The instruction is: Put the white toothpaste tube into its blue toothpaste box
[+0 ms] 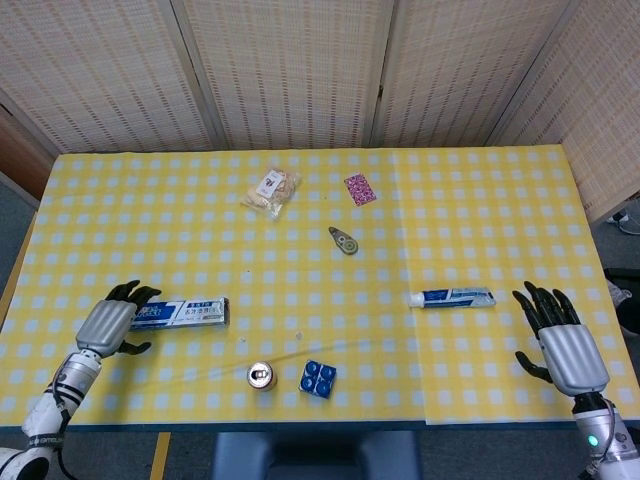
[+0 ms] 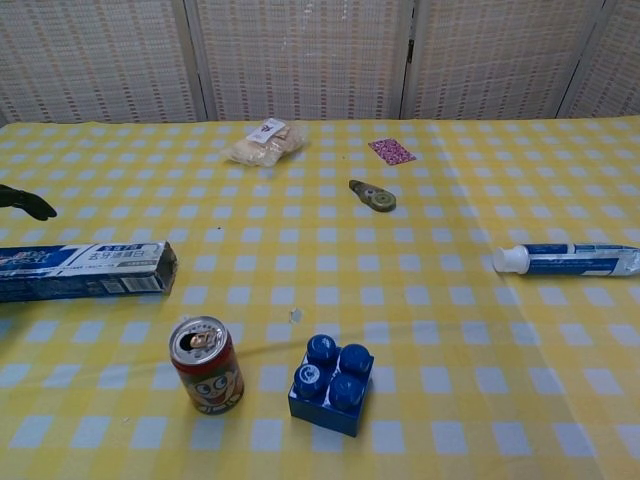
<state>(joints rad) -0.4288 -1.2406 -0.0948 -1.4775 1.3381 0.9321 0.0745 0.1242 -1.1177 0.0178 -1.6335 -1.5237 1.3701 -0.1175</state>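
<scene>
The blue toothpaste box (image 1: 185, 313) (image 2: 85, 270) lies flat at the table's front left, long side across. My left hand (image 1: 110, 322) hovers over its left end with fingers spread, holding nothing; only its fingertips (image 2: 25, 201) show in the chest view. The white toothpaste tube (image 1: 452, 297) (image 2: 565, 259) lies at the front right, cap pointing left. Right of the tube and nearer the front edge, my right hand (image 1: 560, 344) is open, palm down, clear of the tube.
A small can (image 1: 262, 375) (image 2: 206, 363) and a blue brick (image 1: 318, 378) (image 2: 332, 383) stand front centre. Farther back lie a snack bag (image 1: 272, 191), a pink card (image 1: 360, 188) and a correction-tape dispenser (image 1: 344, 241). Folding screens stand behind the yellow checked table (image 1: 480, 200).
</scene>
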